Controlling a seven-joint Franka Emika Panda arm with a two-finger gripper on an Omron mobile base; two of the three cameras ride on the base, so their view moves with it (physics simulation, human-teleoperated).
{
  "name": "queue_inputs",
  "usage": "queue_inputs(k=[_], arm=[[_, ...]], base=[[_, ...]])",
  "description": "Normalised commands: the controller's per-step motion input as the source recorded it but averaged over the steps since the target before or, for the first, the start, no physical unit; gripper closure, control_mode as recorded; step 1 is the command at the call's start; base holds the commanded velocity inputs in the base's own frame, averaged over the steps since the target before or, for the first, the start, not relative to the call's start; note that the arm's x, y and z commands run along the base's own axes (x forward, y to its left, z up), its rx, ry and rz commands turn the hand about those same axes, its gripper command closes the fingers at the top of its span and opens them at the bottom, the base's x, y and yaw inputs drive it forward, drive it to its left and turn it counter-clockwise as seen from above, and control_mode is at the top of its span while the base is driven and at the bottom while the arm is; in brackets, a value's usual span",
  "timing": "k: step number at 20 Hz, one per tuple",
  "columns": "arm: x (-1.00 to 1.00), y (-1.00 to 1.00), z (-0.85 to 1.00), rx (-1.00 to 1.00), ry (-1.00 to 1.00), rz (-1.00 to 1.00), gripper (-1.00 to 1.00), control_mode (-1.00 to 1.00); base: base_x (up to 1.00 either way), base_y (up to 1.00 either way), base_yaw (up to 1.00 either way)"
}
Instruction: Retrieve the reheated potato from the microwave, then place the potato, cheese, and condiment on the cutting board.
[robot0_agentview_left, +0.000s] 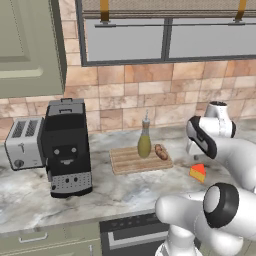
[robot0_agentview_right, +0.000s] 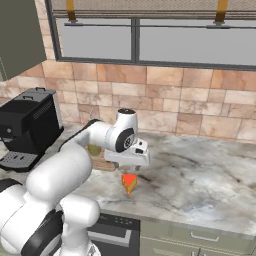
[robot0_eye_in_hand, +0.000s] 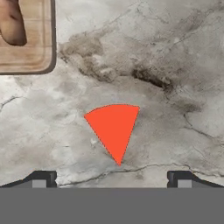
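Observation:
The cutting board (robot0_agentview_left: 127, 162) lies on the marble counter with the condiment (robot0_agentview_left: 144, 142) bottle standing upright on it and the potato (robot0_agentview_left: 161, 151) lying beside the bottle. The cheese (robot0_agentview_left: 198, 173), an orange wedge, sits on the bare counter to the right of the board. My gripper (robot0_agentview_right: 131, 167) hangs a little above the cheese (robot0_agentview_right: 129, 183), pointing down. In the hand view the gripper (robot0_eye_in_hand: 113, 179) is open, its fingertips (robot0_eye_in_hand: 43, 179) spread wider than the cheese (robot0_eye_in_hand: 113, 129) and apart from it. The board's corner (robot0_eye_in_hand: 37, 52) and the potato (robot0_eye_in_hand: 12, 24) show at upper left. The microwave is out of view.
A black coffee machine (robot0_agentview_left: 65, 150) and a silver toaster (robot0_agentview_left: 24, 142) stand left of the board. A tiled wall and window run behind the counter. A green wall cabinet (robot0_agentview_left: 27, 45) hangs at upper left. The counter's front edge (robot0_agentview_left: 75, 222) is near.

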Motion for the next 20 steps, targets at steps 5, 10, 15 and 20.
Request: queue_inputs(k=[5, 10, 15, 20], arm=[[0.09, -0.11, -0.20, 0.00, 0.00, 0.00, -1.00, -1.00], [-0.02, -0.11, -0.15, 0.00, 0.00, 0.00, -1.00, -1.00], [-0.29, 0.00, -0.09, 0.02, 0.00, 0.00, -1.00, -1.00], [-0.18, 0.04, -0.14, 0.01, -0.01, 0.00, -1.00, -1.00]], base=[[0.00, 0.00, 0.00], [0.00, 0.00, 0.00], [0.00, 0.00, 0.00], [0.00, 0.00, 0.00]])
